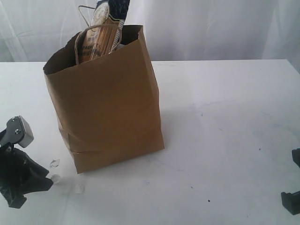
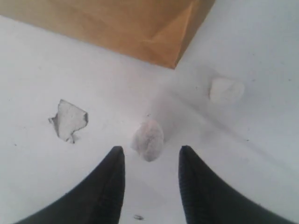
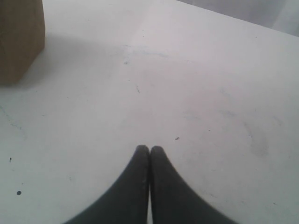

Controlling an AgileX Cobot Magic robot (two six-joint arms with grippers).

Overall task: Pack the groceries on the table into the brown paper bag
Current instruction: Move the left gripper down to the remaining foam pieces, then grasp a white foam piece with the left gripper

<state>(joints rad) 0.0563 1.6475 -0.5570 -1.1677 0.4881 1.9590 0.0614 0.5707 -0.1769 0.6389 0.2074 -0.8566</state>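
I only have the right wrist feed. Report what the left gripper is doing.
Observer: The left gripper is open, low over the table. A small white lump sits partly between its fingertips, with gaps on both sides.
Operator: Count the loose bits.
Observer: Three lie off the brown paper bag corner: that lump, a second lump and a flat scrap.
Operator: Tell me the bag's contents.
Observer: A spaghetti packet sticks out of the top. The rest is hidden.
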